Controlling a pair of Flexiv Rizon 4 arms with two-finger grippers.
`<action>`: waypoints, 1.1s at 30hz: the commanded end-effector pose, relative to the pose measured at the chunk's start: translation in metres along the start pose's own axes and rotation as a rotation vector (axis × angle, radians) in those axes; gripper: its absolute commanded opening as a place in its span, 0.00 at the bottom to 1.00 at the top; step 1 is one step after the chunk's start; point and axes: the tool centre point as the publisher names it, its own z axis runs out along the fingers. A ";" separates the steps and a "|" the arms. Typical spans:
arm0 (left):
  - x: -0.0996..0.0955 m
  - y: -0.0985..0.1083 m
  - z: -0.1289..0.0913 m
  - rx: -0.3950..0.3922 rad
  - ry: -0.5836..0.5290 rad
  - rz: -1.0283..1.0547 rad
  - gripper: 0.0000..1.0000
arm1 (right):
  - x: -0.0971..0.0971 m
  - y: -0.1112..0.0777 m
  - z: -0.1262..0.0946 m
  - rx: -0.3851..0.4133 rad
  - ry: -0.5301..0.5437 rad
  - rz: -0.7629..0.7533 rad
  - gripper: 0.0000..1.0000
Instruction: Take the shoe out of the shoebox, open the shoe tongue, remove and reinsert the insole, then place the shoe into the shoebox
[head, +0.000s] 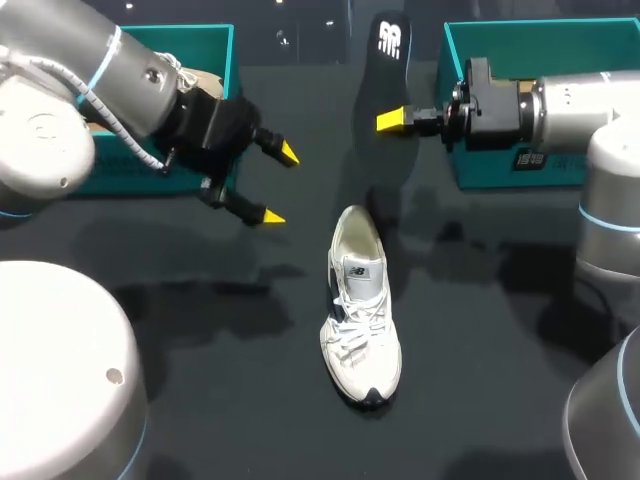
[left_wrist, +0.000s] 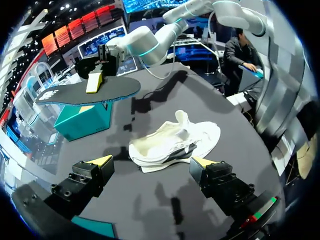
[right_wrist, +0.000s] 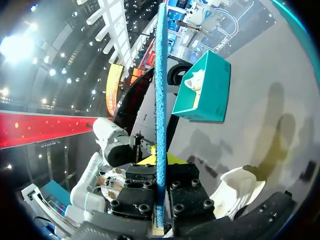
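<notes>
The dark bench (head: 200, 350) carries two teal boxes at its far edge, the left shoebox (head: 215, 45) and the right shoebox (head: 500, 170). Something pale shows inside the left one. Which of the two the shoe came from cannot be told.

The white shoe (head: 358, 320) stands on the bench between the arms, out of both boxes, with its toe toward the robot and its heel toward the far edge. Its mouth looks open, though how far the tongue is pulled is hard to judge.

The dark insole (head: 385, 60) is out of the shoe and held in the air beyond the heel, near the right shoebox. The right tool (head: 392, 120) is clamped on it, one finger on each face.

The left tool (head: 280, 184) hangs empty near the left shoebox, its fingers wide apart, to the side of the shoe and not touching it.

So the taking out and the insole removal look done. Left to do, by this judgement, are putting the insole back into the shoe and setting the shoe into a shoebox.
</notes>
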 end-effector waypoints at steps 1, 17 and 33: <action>-0.006 0.003 0.028 -0.076 0.095 -0.069 1.00 | -0.008 -0.017 0.006 -0.060 0.039 -0.027 0.00; 0.004 0.017 0.048 -0.101 0.129 -0.179 1.00 | -0.013 -0.024 0.011 -0.078 0.062 -0.092 0.00; 0.007 0.043 0.085 -0.201 0.066 -0.156 1.00 | -0.041 -0.036 0.039 -0.051 0.102 -0.229 0.00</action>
